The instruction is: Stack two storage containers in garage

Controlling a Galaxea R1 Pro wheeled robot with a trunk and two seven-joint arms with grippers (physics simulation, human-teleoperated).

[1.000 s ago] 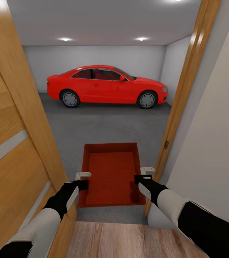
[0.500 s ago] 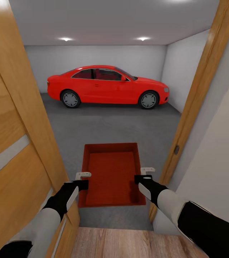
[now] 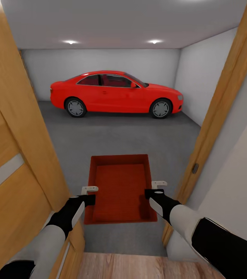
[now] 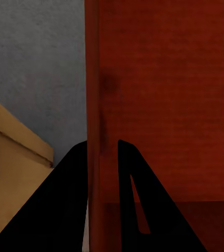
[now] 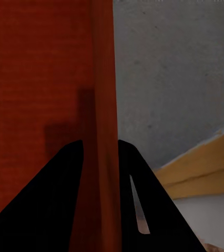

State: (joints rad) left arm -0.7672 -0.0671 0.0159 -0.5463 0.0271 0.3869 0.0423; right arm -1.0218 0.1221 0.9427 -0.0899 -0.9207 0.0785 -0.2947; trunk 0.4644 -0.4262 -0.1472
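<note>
One orange-red storage container (image 3: 119, 190) hangs level in front of me over the grey concrete floor (image 3: 119, 135) of the garage. My left gripper (image 3: 91, 194) is shut on its left wall and my right gripper (image 3: 151, 190) on its right wall. In the left wrist view the black fingers (image 4: 130, 178) straddle the ribbed wall (image 4: 93, 105). In the right wrist view the fingers (image 5: 64, 178) clamp the opposite wall (image 5: 105, 94). The bin is empty.
I stand in a doorway: the open wooden door (image 3: 11, 174) lies close on the left and the wooden frame (image 3: 220, 108) and white wall on the right. A red car (image 3: 115, 93) is parked across the garage's far side. Light wood planks (image 3: 123, 267) end at the threshold.
The camera has advanced through the doorway: the wood plank strip has shrunk and more of the garage walls shows. The container stays held the same way.
</note>
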